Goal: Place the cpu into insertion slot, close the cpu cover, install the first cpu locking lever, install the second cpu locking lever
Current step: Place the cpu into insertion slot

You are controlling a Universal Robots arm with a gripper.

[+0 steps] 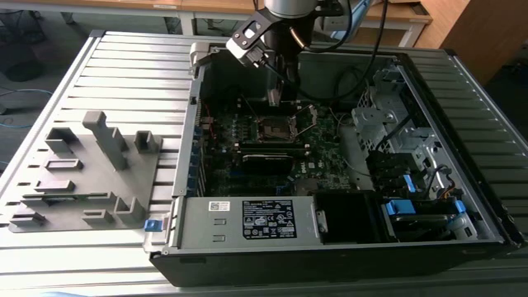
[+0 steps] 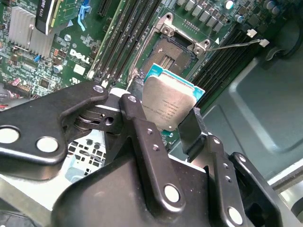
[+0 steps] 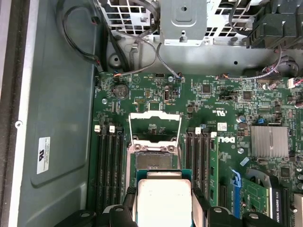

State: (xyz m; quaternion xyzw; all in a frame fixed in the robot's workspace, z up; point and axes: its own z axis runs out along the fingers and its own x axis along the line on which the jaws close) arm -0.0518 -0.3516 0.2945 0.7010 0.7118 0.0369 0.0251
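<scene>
My gripper (image 2: 165,108) is shut on the cpu (image 2: 168,97), a flat square chip with a silvery top and a teal edge, held by two opposite sides. In the first wrist view the cpu (image 3: 163,198) hangs just short of the insertion slot (image 3: 152,160), a dark square socket with a silvery rim on the green board. The cpu cover (image 3: 155,126) is swung open on the slot's far side, its square window showing the board. In the exterior view the gripper (image 1: 281,94) hangs inside the computer case above the insertion slot (image 1: 274,129).
Long black memory slots (image 3: 108,165) flank the socket on both sides. A finned heatsink (image 3: 269,141) and a card (image 3: 262,198) sit nearby. The case walls (image 1: 194,117), drive cage (image 1: 387,124) and power supply (image 1: 247,219) ring the board. A grey fixture tray (image 1: 83,173) lies at the exterior view's left.
</scene>
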